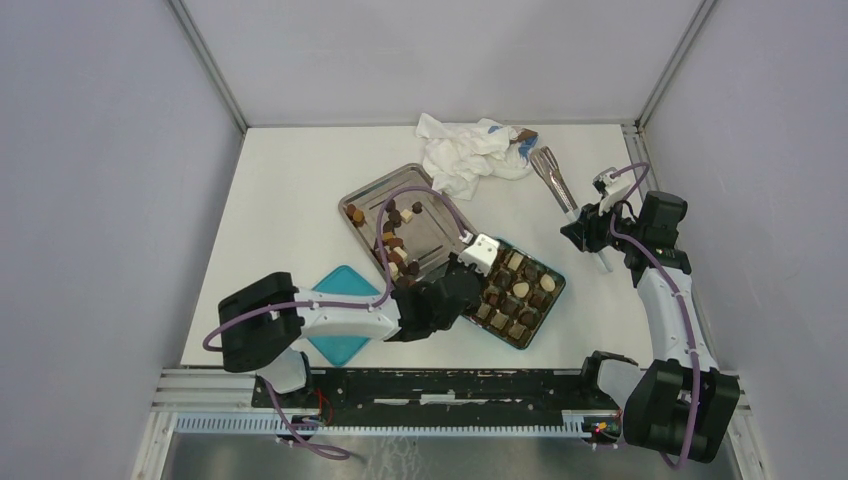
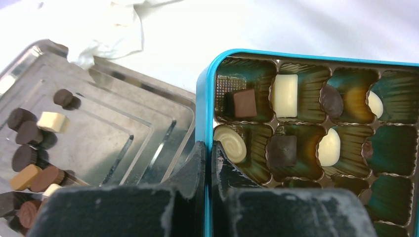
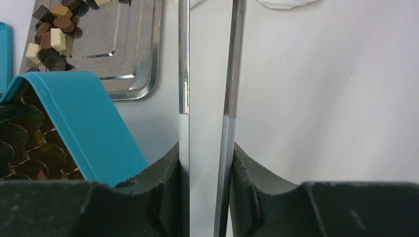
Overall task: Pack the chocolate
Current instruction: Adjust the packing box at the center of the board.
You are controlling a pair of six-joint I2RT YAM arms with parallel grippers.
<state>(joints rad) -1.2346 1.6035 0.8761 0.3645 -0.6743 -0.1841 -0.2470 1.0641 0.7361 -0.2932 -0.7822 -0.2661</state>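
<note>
Chocolate in dark brown, light brown and cream-white, shaped as squares, ovals and rounds, sits in two places on a white counter: loose in a steel tray at mid-counter, and set in the gold pleated cups of a teal tin just beside the tray's near right corner; a teal square lid lies flat near the front edge, partly under the left arm; a crumpled white cloth with blue marks lies just behind the tray; the left pincer is clamped tight on the tin's left wall, one finger inside and one outside; the right pincer grips a pair of metal tongs at the handle end, both blades pressed between its fingers, their tips near the cloth; the loose pieces bunch close together along the tray's left side; in the tin, the left wrist view shows a brown square, a cream bar and a cream round with a swirl on top, each in its own cup.
</note>
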